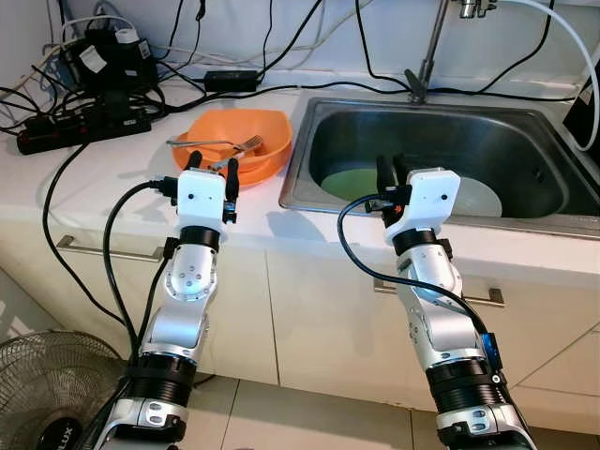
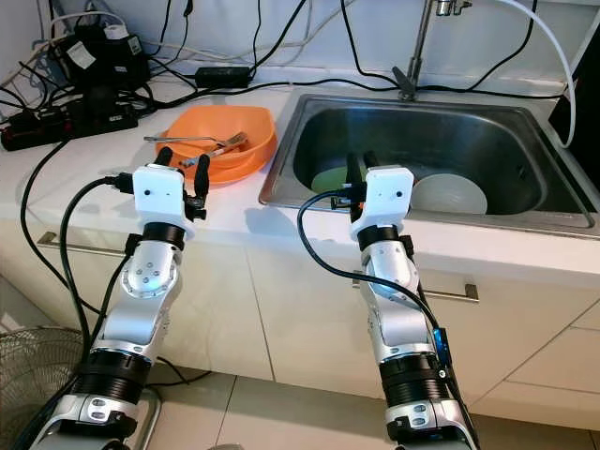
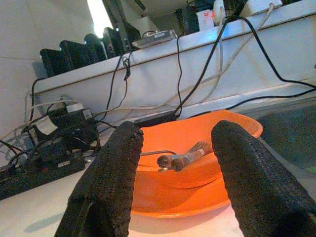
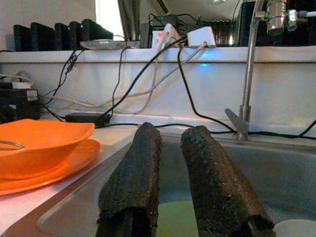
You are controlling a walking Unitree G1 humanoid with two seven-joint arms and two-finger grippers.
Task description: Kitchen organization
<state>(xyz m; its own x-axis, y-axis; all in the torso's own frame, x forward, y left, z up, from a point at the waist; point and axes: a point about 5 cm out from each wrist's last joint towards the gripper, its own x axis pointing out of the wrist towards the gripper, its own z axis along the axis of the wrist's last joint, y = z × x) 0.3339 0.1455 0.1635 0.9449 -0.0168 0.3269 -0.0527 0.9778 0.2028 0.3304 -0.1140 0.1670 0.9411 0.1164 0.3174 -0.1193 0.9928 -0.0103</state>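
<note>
- The left gripper [image 1: 215, 169] hovers at the front edge of the white surface [image 1: 103, 178], its fingers [image 3: 109, 182] spread wide and holding nothing, aimed at the orange bowl [image 1: 246, 141] just beyond, toward 12 o'clock.
- The left wrist view shows that the bowl sits on an orange plate [image 3: 197, 200], and shows the handles of a fork [image 3: 190, 154] and other cutlery lying in the bowl.
- The right gripper [image 1: 391, 174] sits over the near rim of the steel sink [image 1: 487, 141], fingers [image 4: 133, 182] narrowly parted and holding nothing.
- The head views show a pale green plate [image 1: 352, 182] and a white plate [image 1: 476, 199] on the sink floor, the white one at 3 o'clock of the green.
- The faucet [image 4: 248, 74] rises at the sink's far rim; the right wrist view shows the spout, cut off in the head views.
- A black power strip [image 1: 80, 127] and tangled cables lie at 10 o'clock of the bowl.
- A fan [image 1: 56, 394] stands on the floor by the left arm.
</note>
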